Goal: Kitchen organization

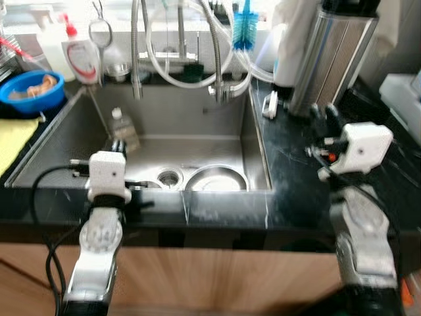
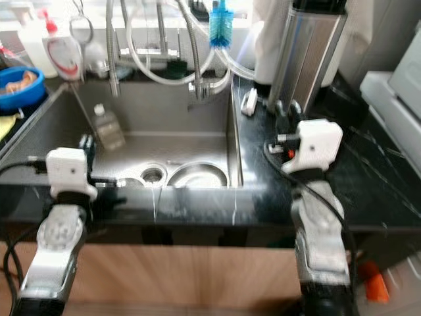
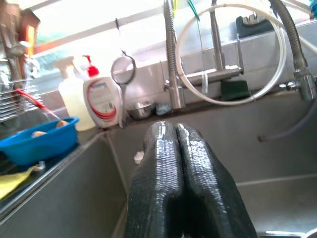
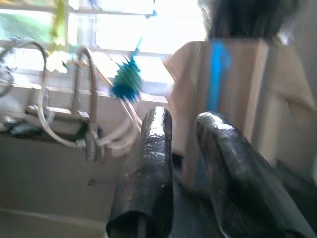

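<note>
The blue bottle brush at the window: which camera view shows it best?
The left eye view shows the blue bottle brush sharpest, hanging above the sink. The right eye view shows it similarly; the right wrist view gives only a blur.

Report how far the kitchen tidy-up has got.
Done: nothing visibly. In hand: nothing; left gripper is shut and empty over the sink, right gripper open over the black counter. Left: a small bottle and a metal bowl sit in the sink.

Faucet hoses [image 1: 197,59] across sink [image 1: 197,125]
</note>
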`<state>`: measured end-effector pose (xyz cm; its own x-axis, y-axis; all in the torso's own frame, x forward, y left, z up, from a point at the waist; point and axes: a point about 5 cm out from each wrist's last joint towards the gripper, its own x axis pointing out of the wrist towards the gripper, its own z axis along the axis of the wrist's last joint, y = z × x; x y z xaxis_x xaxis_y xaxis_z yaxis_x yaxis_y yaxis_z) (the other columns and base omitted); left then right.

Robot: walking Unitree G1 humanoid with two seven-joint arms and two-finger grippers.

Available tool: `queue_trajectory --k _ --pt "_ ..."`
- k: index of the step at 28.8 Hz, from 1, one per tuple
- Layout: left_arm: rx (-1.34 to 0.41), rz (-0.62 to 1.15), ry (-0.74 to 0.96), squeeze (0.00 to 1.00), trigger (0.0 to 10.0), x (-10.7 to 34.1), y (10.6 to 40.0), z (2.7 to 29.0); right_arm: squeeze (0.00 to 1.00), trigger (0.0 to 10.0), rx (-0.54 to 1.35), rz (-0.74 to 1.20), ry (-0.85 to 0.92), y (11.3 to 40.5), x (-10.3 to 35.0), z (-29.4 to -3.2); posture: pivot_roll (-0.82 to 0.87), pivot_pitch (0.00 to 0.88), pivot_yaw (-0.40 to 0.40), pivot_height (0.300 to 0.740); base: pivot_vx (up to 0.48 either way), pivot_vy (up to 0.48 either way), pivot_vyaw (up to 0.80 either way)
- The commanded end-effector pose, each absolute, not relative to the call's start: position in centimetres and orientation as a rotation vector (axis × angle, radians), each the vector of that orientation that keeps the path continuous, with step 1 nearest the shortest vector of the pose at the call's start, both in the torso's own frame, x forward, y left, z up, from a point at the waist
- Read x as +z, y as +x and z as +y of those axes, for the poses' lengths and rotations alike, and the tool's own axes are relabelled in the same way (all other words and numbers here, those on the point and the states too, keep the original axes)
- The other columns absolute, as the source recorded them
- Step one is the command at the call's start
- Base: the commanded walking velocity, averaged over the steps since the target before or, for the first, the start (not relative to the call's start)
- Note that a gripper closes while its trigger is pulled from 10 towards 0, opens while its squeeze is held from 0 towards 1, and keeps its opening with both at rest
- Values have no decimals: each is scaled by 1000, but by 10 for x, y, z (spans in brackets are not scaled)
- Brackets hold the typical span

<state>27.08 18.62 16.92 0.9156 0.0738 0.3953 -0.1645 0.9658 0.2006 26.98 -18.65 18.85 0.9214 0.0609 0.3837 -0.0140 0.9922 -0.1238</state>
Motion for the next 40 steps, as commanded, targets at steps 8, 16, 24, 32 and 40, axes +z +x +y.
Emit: queue_trajectory --k 8,16,24,32,40 --pt "203 -342 262 0 10000 164 248 205 0 10000 -30 -298 -155 249 178 -199 -197 22 28 731 0 0 142" --pt "197 -340 261 0 10000 166 248 202 0 10000 -7 -300 -172 251 183 -195 -198 21 23 731 0 0 770" --pt "195 -327 280 0 10000 166 245 206 0 10000 37 -304 -208 259 189 -196 -193 5 21 731 0 0 800" --pt "199 -331 280 0 10000 165 246 205 0 10000 60 -311 -209 261 189 -197 -195 0 23 731 0 0 800" --pt "215 -293 299 0 10000 157 233 212 0 10000 88 -311 -190 263 189 -197 -183 0 16 731 0 0 800"
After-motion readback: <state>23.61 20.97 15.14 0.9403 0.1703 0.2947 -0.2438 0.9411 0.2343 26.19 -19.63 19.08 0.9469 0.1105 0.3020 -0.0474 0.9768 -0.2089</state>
